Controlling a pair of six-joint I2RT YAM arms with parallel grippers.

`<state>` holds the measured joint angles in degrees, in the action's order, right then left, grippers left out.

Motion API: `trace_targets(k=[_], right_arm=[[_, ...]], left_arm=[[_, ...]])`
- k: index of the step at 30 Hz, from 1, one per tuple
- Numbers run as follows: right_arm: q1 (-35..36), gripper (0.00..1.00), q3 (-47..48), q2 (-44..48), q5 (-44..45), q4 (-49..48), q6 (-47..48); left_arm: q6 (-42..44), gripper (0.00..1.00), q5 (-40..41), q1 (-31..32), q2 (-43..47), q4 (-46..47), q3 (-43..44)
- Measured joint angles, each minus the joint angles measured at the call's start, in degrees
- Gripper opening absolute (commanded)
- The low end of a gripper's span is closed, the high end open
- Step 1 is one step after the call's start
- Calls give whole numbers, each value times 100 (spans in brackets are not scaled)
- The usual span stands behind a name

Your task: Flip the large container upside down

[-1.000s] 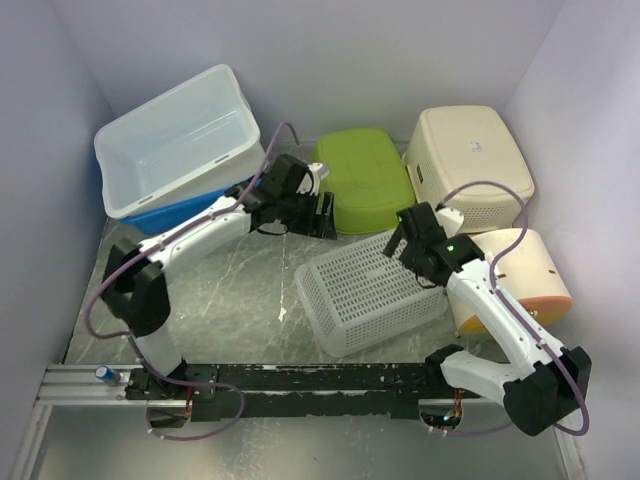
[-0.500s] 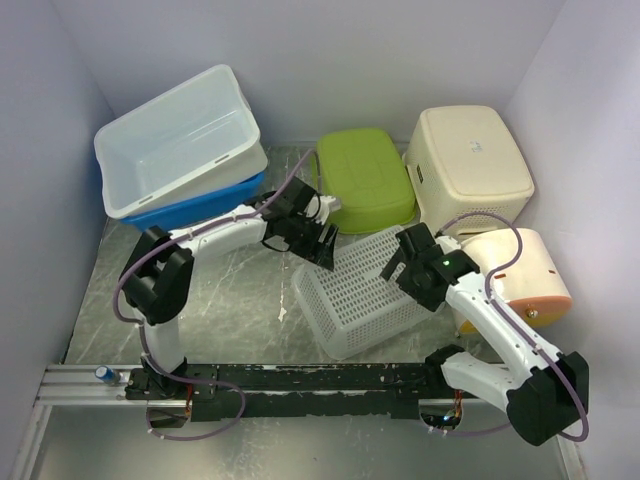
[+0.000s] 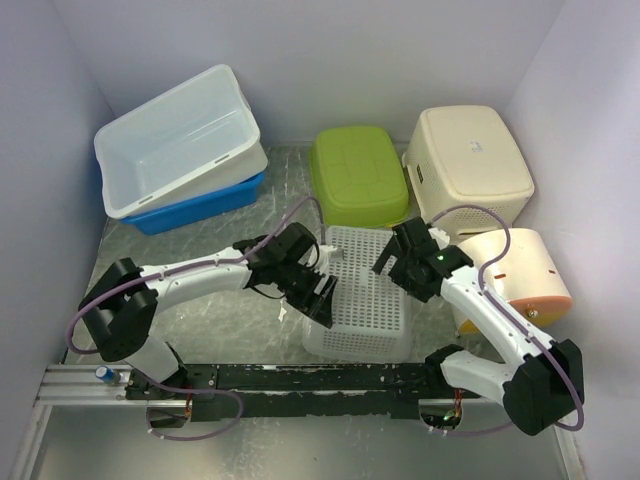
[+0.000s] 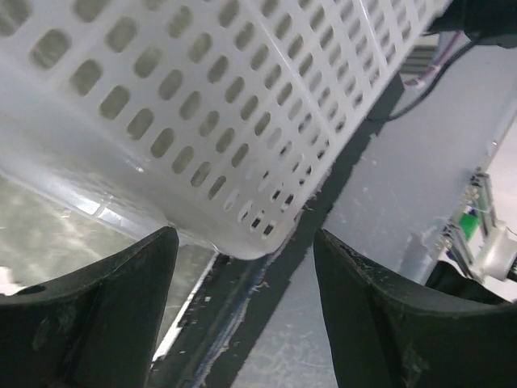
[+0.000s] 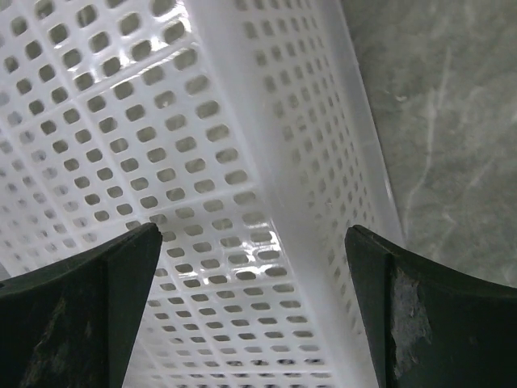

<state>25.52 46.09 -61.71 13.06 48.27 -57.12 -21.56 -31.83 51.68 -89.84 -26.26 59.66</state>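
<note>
Top external, white perforated basket [image 3: 360,288] bottom up, left end effector [image 3: 318,297] and right end effector [image 3: 388,262] both spread wide

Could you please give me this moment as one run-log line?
basket: bottom up | left pincer: open, at its left wall | right pincer: open, at its far right corner

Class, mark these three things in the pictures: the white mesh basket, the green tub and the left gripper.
white mesh basket [image 3: 365,300], top external view, its perforated upper face.
green tub [image 3: 358,175], top external view, middle of its upper face.
left gripper [image 4: 245,242], left wrist view, midway between its fingertips.
</note>
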Motion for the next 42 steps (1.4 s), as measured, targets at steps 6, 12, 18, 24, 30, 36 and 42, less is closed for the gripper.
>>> trace_targets(k=[6,12,18,24,30,36,42], right_arm=[[0,100,249,-297,-28,-236,170],[7,100,732,-234,389,20,293],[4,100,1423,76,953,96,706],[4,100,1956,168,1449,76,1130],[4,100,2100,168,1591,-68,1547],[4,100,2175,188,1587,-234,1832],[4,100,2175,232,1532,-378,1934]], left_arm=[[-507,78,-168,356,-11,426,-118],[-675,82,138,404,-20,356,188],[-632,83,796,125,426,-50,879],[-887,83,837,-1095,824,146,496],[-1154,82,533,-935,131,704,-35],[-1314,79,350,-417,-726,1403,361],[-986,84,490,116,-1624,1099,1613]])
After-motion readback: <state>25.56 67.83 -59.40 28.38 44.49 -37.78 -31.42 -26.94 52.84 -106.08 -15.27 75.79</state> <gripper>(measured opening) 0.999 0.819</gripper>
